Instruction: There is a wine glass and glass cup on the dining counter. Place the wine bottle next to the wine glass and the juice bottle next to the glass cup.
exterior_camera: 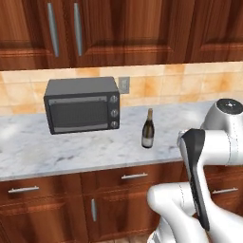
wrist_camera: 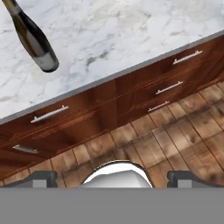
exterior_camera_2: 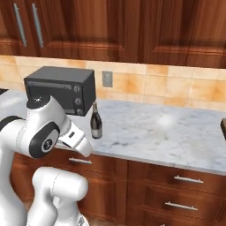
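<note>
The arm, at lower right of the left base view, has glossy white rounded shells, a long dark grey strip along one link, and a dark round joint cap.

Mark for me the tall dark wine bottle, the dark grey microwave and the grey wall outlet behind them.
Tall dark glass wine bottle [exterior_camera: 148, 135]: left base view, on its pale label.
Dark grey box microwave [exterior_camera: 78, 114]: left base view, on its door window.
Grey wall outlet [exterior_camera_2: 107, 79]: right base view, on its plate centre.

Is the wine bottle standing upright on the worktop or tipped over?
Upright: the wine bottle stands on its base, neck straight up, right of the microwave.
</note>
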